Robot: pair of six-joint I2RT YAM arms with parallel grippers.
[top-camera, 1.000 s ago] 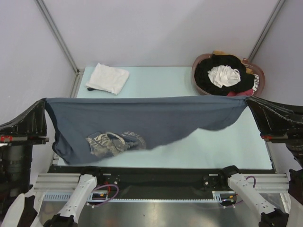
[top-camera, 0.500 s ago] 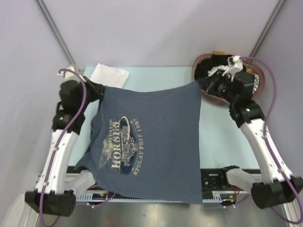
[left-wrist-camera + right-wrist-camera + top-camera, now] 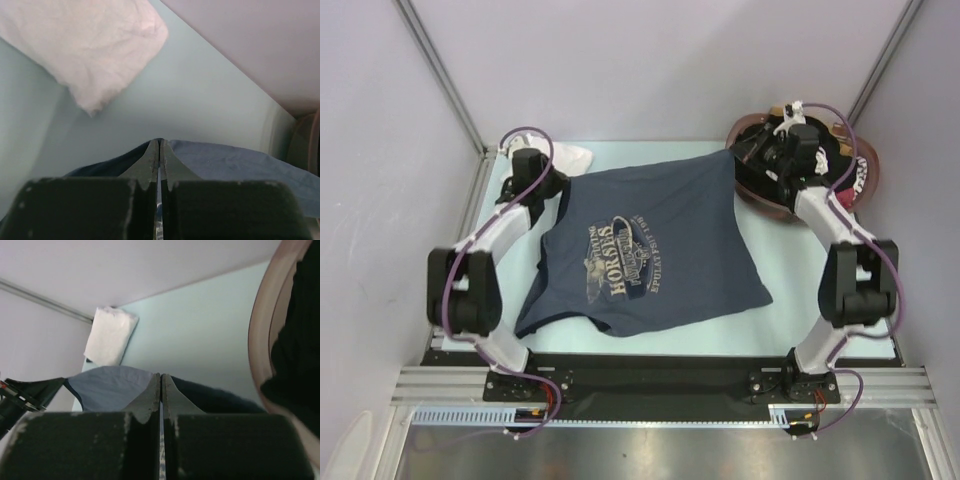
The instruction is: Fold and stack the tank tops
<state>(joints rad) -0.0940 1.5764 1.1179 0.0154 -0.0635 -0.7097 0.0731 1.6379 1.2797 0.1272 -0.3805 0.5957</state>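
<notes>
The slate grey-blue tank top [image 3: 650, 255] is held stretched between my grippers, its print facing up. My left gripper [image 3: 558, 182] is shut on its far left corner and my right gripper [image 3: 740, 157] is shut on its far right corner. The left wrist view shows shut jaws [image 3: 159, 142] pinching blue cloth [image 3: 235, 160]. The right wrist view shows the same [image 3: 161, 376], with cloth [image 3: 107, 385] on both sides. The white tank top [image 3: 578, 155] lies folded at the back left, partly hidden by my left arm. It also shows in the left wrist view [image 3: 90, 45] and the right wrist view [image 3: 110, 335].
A brown basket [image 3: 748, 185] with black, white and red clothes stands at the back right, just beyond my right gripper; its rim shows in the right wrist view [image 3: 260, 335]. The pale table [image 3: 820, 290] ends at walls on the left, right and back.
Both arms have reached to the far side of the table and lowered. The grey-blue top, held stretched and hanging a second ago, is still held up by both grippers.
</notes>
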